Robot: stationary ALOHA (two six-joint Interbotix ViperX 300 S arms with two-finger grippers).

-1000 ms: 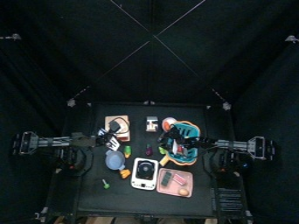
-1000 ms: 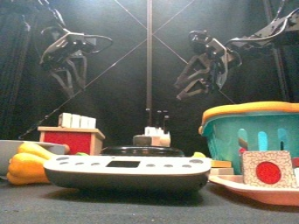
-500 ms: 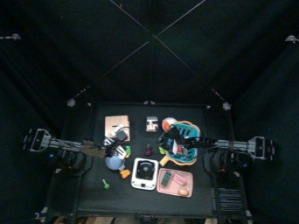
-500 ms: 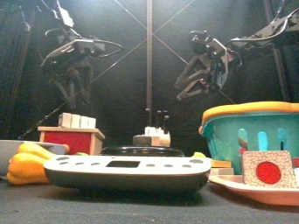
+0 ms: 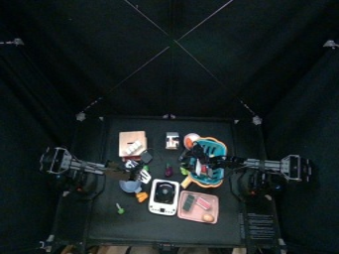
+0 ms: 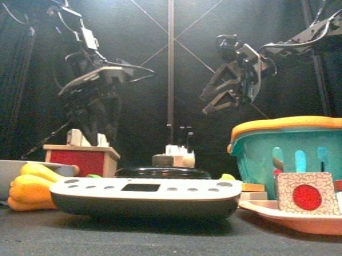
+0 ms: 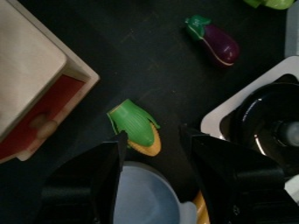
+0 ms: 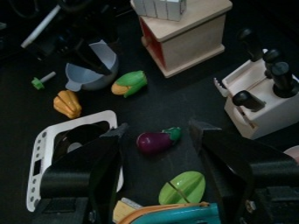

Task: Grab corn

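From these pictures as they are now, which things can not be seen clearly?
- Corn: the front view hides it behind the white toy stove; too small in the top view.
- Blue bowl: cut off by the left wrist view's bottom edge and the open left gripper.
- Basket: its contents are hidden by its wall in the front view.

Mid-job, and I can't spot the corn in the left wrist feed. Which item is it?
Find the wooden box with the red front and the white toy stove; the corn lies between them, beside the pale bowl. It is the short piece with a green husk over a yellow cob, unlike the purple eggplant farther off.
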